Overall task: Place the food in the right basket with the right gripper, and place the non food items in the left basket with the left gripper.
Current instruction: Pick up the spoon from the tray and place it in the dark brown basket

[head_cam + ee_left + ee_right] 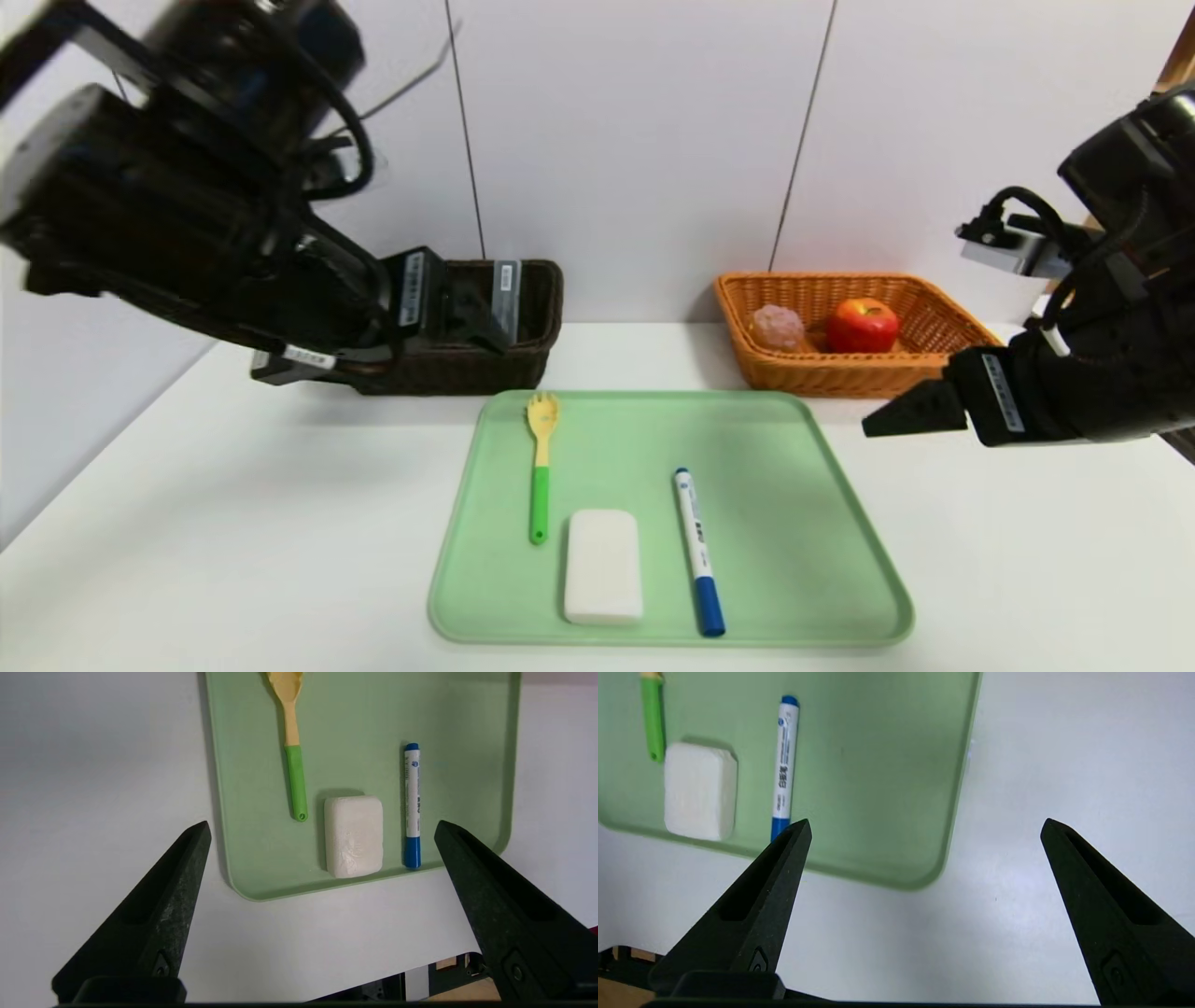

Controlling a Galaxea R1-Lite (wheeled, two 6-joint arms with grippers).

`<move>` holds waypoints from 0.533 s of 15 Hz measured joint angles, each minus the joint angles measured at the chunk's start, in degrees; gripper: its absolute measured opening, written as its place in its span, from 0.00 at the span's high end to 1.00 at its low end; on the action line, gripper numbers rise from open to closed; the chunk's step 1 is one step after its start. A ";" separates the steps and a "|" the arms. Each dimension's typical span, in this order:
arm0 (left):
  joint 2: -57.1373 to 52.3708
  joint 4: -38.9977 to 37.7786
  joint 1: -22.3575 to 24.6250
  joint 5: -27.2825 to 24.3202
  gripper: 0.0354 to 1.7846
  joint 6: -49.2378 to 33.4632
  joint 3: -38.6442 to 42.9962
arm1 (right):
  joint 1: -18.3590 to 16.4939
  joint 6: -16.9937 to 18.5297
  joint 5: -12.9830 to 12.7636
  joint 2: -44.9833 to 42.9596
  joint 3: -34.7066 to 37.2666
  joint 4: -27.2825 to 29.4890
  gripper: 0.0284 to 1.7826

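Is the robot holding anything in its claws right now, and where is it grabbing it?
No, nothing. The left gripper and the right gripper are both open and empty. The fork, soap and marker lie untouched on the tray.

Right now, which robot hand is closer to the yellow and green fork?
The left gripper. It hangs open just behind the fork, by the dark basket. The right gripper is open past the tray's far side.
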 joint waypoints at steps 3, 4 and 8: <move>9.39 1.26 -1.77 3.41 0.06 -1.52 -6.17 | -0.13 -0.10 -0.24 -2.72 4.22 -2.13 0.05; 11.98 1.79 -2.49 4.40 0.06 -2.01 -7.74 | -0.22 -0.11 -0.41 -3.19 5.22 -3.32 0.05; 20.15 2.52 -4.57 6.08 0.06 -3.10 -9.89 | -0.30 -0.35 -0.51 -3.85 7.56 -4.94 0.05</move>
